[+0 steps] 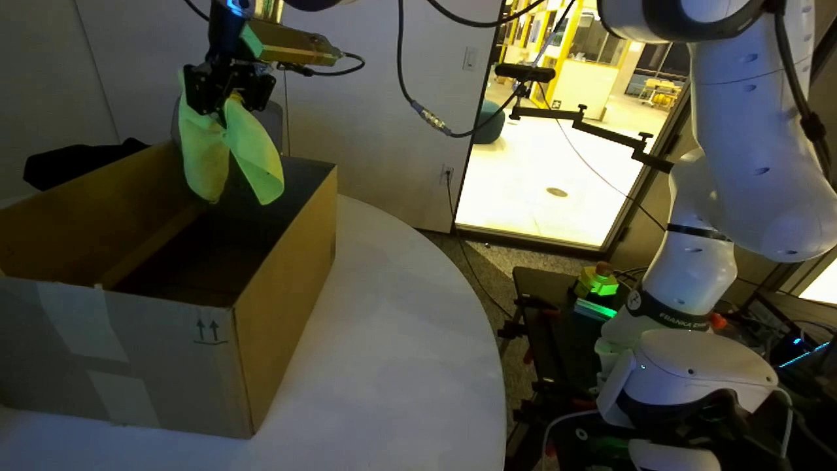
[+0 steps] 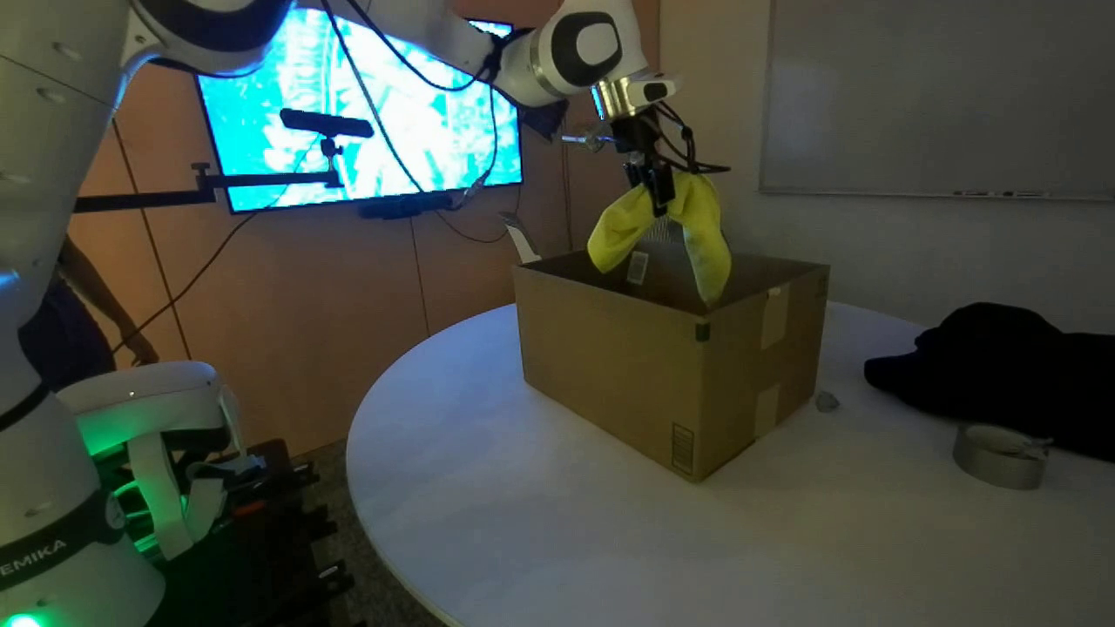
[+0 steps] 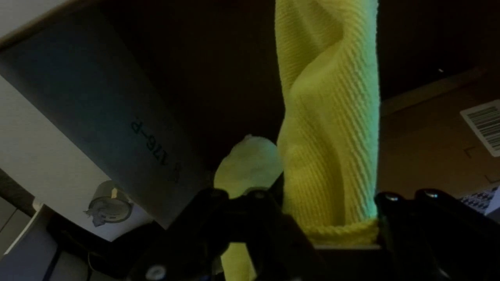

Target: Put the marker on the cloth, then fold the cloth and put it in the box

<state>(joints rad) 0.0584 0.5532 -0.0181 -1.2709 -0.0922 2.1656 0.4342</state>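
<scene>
Cloth is clamped by the tool at upper left in an exterior view, and both hanging ends should be lowered inside the box before release.

Lower right in an exterior view, the robot arm's black band reads "FRANKA"; lower left in an exterior view, "EMIKA". The cardboard box shows two upward arrows and, inside, "176-P" (upside down, wrist view left) plus a barcode label.

Yellow-green cloth hangs (two-lobed) — over the open box.
</scene>
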